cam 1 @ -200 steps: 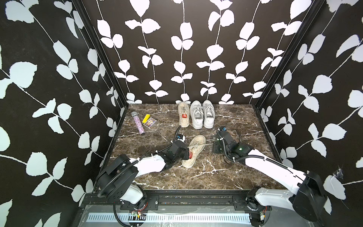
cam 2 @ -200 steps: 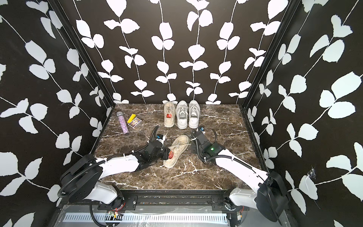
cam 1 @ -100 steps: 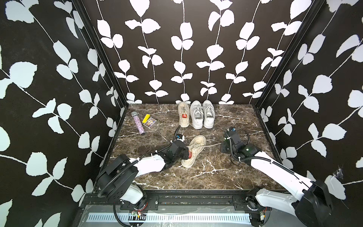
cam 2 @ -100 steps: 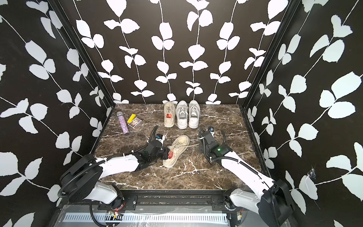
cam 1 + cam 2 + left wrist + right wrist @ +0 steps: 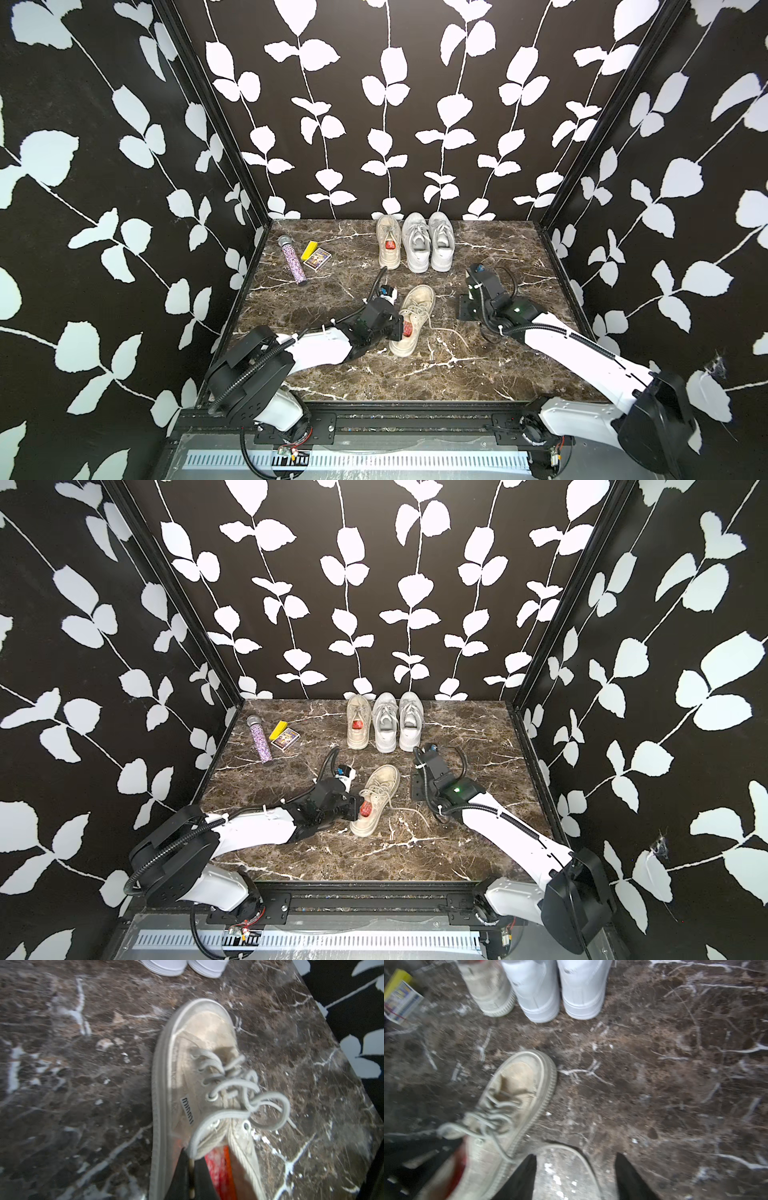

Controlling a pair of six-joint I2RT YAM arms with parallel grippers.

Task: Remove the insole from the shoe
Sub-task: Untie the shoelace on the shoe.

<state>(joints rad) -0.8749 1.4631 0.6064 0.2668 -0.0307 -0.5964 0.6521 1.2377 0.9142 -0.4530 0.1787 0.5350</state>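
A worn beige canvas shoe (image 5: 415, 307) lies in the middle of the marble table, toe towards the back. Its red insole (image 5: 407, 329) shows in the opening, and also in the left wrist view (image 5: 218, 1169). My left gripper (image 5: 191, 1159) reaches in from the left at the shoe's (image 5: 199, 1043) heel end. Its fingers are nearly together on a shoelace, beside the insole. My right gripper (image 5: 466, 308) stands open to the right of the shoe, low over the table. A loose lace loop (image 5: 583, 1157) lies between its fingers (image 5: 527, 1174).
A matching beige shoe (image 5: 388, 245) and a white pair (image 5: 428, 245) stand against the back wall. A glittery bottle (image 5: 294, 262), a yellow item and a small card box (image 5: 316, 257) lie at the back left. Patterned walls enclose three sides.
My right gripper has drawn away to the right of the shoe and opened. The left gripper and the shoe have stayed in place.
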